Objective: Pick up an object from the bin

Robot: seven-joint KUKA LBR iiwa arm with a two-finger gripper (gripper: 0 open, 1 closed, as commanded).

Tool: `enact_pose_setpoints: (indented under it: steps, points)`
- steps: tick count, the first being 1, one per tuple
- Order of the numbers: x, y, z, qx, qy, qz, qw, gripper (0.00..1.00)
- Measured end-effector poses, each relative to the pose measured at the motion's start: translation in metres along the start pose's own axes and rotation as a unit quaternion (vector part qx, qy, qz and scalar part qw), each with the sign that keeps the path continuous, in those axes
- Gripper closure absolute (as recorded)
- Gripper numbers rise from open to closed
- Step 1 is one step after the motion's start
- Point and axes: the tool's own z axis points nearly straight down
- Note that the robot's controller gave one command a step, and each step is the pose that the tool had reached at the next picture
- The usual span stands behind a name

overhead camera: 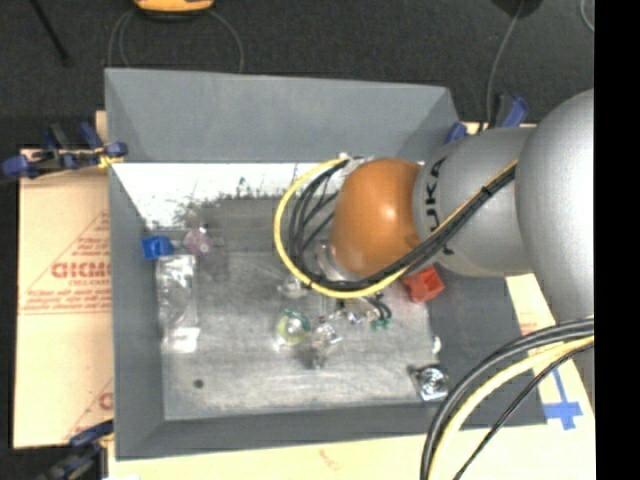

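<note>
Orange wrist cover and looped yellow-black cables uppermost, hiding most of gripper over middle of bin; claw apart or together: cannot tell. Just below gripper: small heap of clear-and-green trinkets, likeliest pick; red block just beside arm; clear wrapper and blue block well apart, at far side. Risks, as judged: trinkets small, glossy, tangled, so liable to slip or lift as a clump; red block liable to be nudged on descent.

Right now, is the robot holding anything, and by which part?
I cannot tell. The orange cover hides most of the end effector, low over small clear things in the bin's middle.
</note>
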Motion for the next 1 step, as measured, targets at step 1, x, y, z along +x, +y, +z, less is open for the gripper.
enact_pose_setpoints:
  steps: [1]
  points:
    - [-0.0228, 0.0419, 0.0007, 0.002, 0.0016, -0.146, 0.9893, 0.00]
